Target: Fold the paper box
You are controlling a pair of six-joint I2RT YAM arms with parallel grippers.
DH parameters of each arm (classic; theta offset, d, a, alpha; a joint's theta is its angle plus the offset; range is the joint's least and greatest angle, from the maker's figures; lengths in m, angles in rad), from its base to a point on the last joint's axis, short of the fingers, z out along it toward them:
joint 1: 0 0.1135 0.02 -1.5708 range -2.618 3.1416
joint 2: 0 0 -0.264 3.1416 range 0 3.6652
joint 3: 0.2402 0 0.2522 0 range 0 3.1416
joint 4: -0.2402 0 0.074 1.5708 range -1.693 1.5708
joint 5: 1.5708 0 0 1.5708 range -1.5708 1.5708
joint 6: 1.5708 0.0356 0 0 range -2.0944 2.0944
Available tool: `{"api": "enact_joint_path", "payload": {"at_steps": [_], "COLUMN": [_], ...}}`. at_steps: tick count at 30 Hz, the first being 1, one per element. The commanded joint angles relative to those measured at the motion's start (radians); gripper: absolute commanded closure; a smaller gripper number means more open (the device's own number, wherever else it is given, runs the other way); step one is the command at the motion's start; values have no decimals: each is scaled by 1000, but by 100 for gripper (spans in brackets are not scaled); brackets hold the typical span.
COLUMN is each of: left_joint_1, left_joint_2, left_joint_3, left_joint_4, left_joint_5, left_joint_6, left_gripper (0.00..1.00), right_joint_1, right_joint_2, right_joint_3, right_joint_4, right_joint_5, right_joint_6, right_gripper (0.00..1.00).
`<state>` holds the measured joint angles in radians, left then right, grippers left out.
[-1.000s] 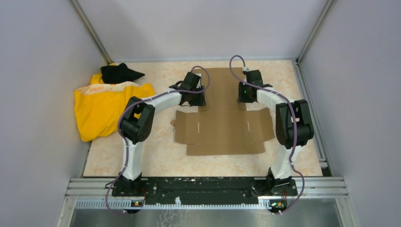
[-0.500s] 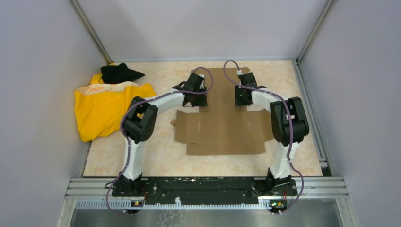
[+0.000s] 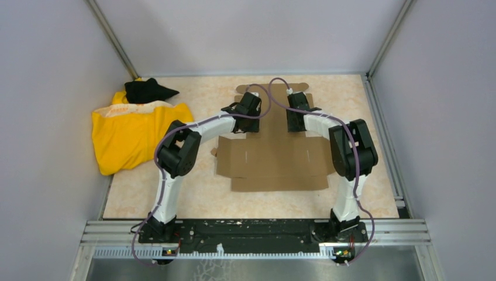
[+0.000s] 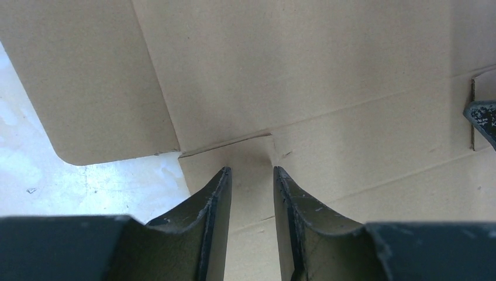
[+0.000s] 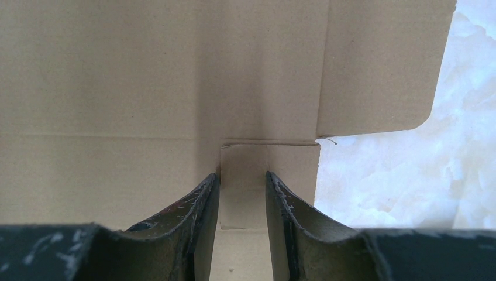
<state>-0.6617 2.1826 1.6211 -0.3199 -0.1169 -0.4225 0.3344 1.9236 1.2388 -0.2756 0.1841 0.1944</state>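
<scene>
Two arms point(image 3: 199, 126) elbows-out, wrists low over paper box point(image 3: 275, 164), fingers point(image 4: 213, 205) parted

Bare worktop point(image 3: 380, 187) lies open to the right of the flat paper box point(image 3: 275, 164) and in the near strip in front of it. At the far left, a yellow cloth point(image 3: 128, 137) topped by a black cloth point(image 3: 146, 90) fills the corner against the side wall point(image 3: 52, 117). Both arms bridge the sheet's far half, leaving only a narrow lane between their wrists. The left fingers point(image 4: 213, 225) and the right fingers point(image 5: 205, 225) stand apart. Each gap frames a small cardboard tab, and bare worktop shows just outboard.
</scene>
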Motion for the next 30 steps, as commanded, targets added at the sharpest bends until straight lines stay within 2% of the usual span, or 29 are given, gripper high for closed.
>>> {"api": "enact_joint_path", "payload": {"at_steps": [1, 6, 11, 20, 30], "left_joint_1": [-31, -32, -26, 60, 152], "left_joint_2": [56, 56, 56, 93, 176], "left_joint_3": [-52, -96, -85, -14, 161], "left_joint_4": [-67, -37, -26, -12, -16], "left_joint_5": [-50, -74, -121, -69, 15], "left_joint_6": [-22, -46, -46, -27, 25], "left_gripper": [62, 69, 69, 69, 68], "right_joint_1": [30, 36, 37, 37, 31], "right_joint_2": [64, 67, 97, 193, 309], "right_joint_3": [-32, -27, 27, 168, 357], "right_joint_4": [-22, -26, -53, -96, -143], "right_joint_5": [-17, 4, -3, -55, -111], "right_joint_6": [38, 59, 65, 88, 130], "right_gripper": [65, 64, 64, 63, 62]}}
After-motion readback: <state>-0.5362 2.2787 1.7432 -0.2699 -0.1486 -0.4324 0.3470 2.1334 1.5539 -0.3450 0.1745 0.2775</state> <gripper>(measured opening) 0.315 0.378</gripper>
